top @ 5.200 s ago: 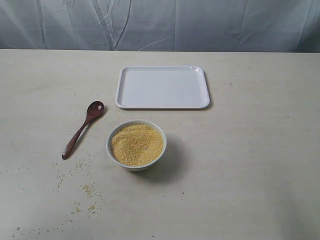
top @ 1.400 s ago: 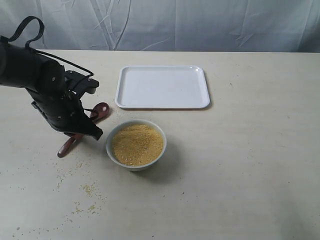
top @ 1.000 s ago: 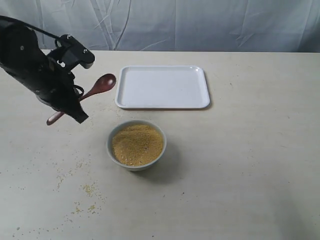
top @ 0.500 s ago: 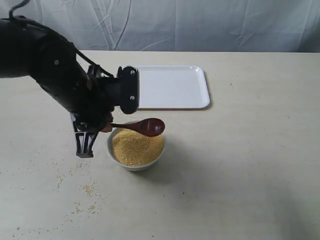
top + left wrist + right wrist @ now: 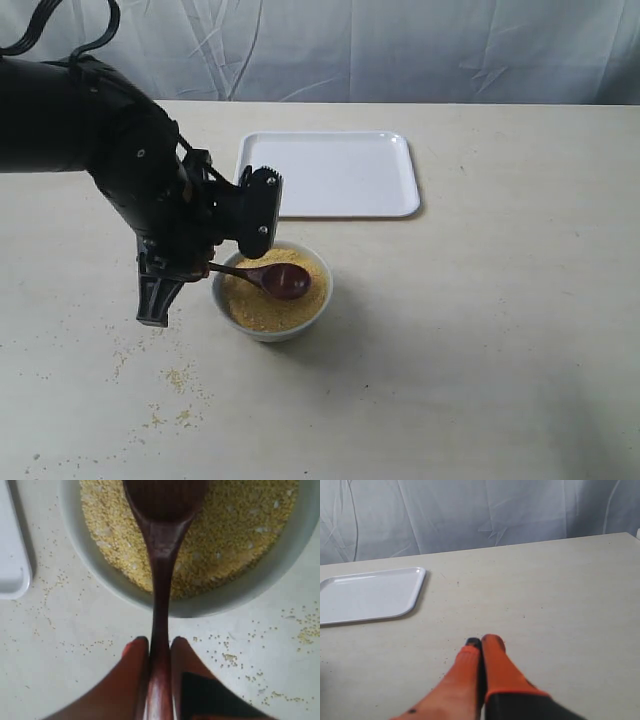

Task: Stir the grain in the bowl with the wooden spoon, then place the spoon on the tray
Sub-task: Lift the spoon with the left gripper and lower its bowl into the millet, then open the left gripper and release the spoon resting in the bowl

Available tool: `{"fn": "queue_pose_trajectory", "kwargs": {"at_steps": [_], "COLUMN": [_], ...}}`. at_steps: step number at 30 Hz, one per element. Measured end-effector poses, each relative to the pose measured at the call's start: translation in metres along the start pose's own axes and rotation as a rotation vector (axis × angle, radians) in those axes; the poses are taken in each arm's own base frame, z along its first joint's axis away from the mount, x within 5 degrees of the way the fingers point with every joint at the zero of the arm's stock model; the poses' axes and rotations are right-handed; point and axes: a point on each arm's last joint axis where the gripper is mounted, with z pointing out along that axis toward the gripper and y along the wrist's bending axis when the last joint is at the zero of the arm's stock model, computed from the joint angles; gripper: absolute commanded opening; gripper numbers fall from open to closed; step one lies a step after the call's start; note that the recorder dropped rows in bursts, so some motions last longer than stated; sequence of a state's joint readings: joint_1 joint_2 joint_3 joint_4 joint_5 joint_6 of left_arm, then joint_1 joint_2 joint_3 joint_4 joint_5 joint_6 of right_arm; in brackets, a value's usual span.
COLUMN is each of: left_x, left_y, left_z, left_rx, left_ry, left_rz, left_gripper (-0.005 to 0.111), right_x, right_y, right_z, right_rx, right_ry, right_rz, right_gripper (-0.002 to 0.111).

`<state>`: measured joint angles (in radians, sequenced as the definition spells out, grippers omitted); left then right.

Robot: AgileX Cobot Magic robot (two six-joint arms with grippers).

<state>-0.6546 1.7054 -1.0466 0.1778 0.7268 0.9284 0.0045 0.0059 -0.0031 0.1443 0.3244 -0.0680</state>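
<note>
The small white bowl (image 5: 320, 300) holds golden-yellow grain (image 5: 250, 305). My left gripper (image 5: 205, 266) is shut on the handle of the dark wooden spoon (image 5: 275, 279), whose head rests in the grain. In the left wrist view the spoon (image 5: 162, 545) runs from between the gripper (image 5: 158, 641) fingers over the bowl's rim (image 5: 210, 600) into the grain (image 5: 235, 535). The flat white tray (image 5: 325, 172) lies behind the bowl with nothing on it. My right gripper (image 5: 482, 641) is shut on nothing over bare table, well right of the tray (image 5: 367, 595); it is outside the exterior view.
Spilled grain (image 5: 175, 378) is scattered on the table left of and in front of the bowl, also seen as loose grains (image 5: 227, 657) under the left gripper. A pale cloth backdrop (image 5: 400, 50) runs behind the table's far edge.
The left arm came in, took the spoon off the table left of the bowl, lifted it and swung it over the bowl. In the last half second the spoon head dropped into the grain.
</note>
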Motion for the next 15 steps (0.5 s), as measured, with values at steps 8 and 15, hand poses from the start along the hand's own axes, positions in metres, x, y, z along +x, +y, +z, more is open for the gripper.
{"fn": "queue_pose_trajectory", "kwargs": {"at_steps": [8, 15], "left_x": [0.001, 0.003], "left_y": [0.000, 0.003], "left_z": [0.000, -0.026], "left_rx": [-0.004, -0.077], "left_ry": [0.006, -0.031], "left_rz": [0.008, -0.188], "left_gripper": [0.040, 0.040], "right_x": [0.000, 0.000], "right_y": [0.000, 0.000], "right_z": [0.000, 0.000], "right_rx": [0.000, 0.000], "right_ry": [0.000, 0.000], "right_rz": [0.000, 0.000], "right_gripper": [0.000, 0.000]}}
